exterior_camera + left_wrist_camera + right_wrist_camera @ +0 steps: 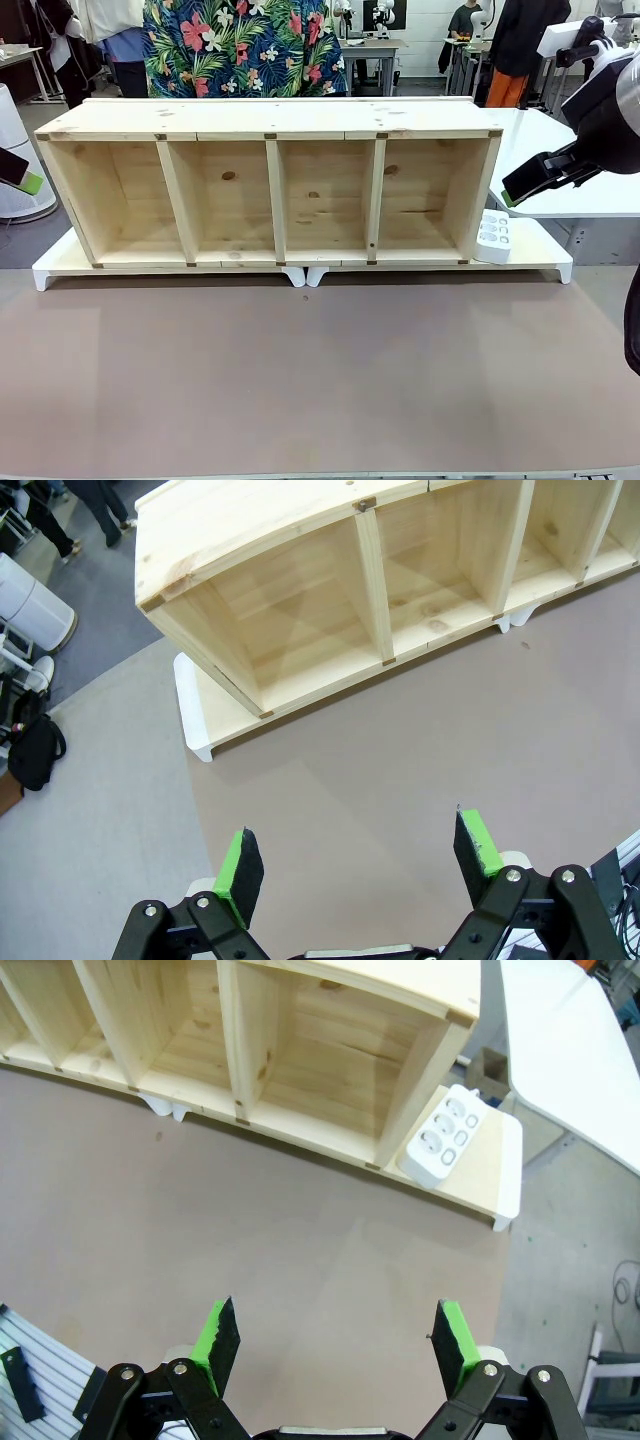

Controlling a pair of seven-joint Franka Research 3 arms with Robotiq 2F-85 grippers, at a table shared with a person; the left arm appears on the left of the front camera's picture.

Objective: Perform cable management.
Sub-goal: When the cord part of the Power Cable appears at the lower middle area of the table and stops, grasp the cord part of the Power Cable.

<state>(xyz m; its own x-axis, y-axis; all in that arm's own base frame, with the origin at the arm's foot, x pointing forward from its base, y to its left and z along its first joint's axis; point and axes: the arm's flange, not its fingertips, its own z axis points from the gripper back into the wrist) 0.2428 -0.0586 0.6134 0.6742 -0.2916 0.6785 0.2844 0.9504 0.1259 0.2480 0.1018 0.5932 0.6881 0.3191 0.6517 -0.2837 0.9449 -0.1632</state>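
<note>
Front view: the left end effector (24,176) pokes in at the left edge, raised beside the shelf (270,190). The right end effector (516,189) hangs off the shelf's right end, above the one white power strip (493,237). There is one shelf with four open compartments, on two white stands (545,263), and several people (240,45) behind it.

Left wrist view: the fingers are spread wide, holding nothing, above the brown bench (400,740).

Right wrist view: the fingers are likewise apart over the bench, with nothing between them.
</note>
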